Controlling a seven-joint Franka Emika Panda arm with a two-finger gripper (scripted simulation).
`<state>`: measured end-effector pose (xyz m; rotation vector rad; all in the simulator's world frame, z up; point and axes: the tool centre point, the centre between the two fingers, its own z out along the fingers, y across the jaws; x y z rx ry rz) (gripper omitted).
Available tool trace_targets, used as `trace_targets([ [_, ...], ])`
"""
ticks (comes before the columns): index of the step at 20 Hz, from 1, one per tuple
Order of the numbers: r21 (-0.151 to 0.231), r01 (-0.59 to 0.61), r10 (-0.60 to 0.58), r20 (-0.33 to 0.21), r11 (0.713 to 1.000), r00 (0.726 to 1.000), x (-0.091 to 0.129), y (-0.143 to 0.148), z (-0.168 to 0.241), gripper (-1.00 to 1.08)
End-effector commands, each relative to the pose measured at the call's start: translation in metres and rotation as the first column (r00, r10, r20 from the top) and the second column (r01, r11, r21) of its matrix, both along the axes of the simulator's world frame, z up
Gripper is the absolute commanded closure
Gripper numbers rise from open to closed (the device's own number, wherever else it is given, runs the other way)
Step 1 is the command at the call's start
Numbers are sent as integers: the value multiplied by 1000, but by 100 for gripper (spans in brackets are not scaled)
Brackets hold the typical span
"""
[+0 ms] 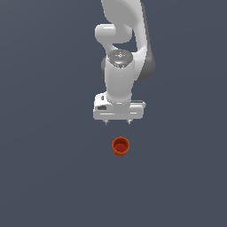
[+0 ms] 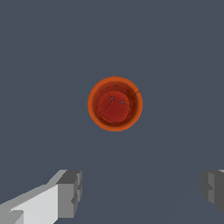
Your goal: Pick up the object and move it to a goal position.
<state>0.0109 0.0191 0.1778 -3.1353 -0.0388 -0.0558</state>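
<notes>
Flat slate-grey floor fills both views, bare and featureless apart from my arm and the cup (image 1: 120, 146). I see the cup standing upright on that floor, mouth up, orange-red outside and darker red inside, well apart from anything else. In the exterior view it sits below the gripper (image 1: 118, 122), slightly toward that view's right of the hand's centre line.

My gripper hangs above the floor with nothing between its fingers (image 2: 70, 192). They are spread wide and released: the wrist view shows one grey pad at each lower corner with a broad gap of bare floor between them, and the cup is clear of that gap, not yet bracketed.

What worries me from here is alignment. I judge the cup is offset from the line between the pads, so a straight descent could bring a fingertip down onto the rim and tip or knock the cup away. It looks light and round, so a glancing touch would likely send it skidding or rolling. Closing off-centre could also squeeze it out sideways, since curved walls give the pads little to bite on. I cannot see a goal marker in either view, so I can't judge the carry.

No brand, label or writing is readable anywhere
</notes>
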Motion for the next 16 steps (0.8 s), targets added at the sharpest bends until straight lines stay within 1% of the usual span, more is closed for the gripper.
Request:
trace_targets([
  [1,0,0,0,0,1000,1000,0,0,0,-20],
  [10,4,9,-9,7,1000,1000,2,0,1,-20],
  [16,-1,-30,30,10,1000,999,7,-1,-3,-20],
])
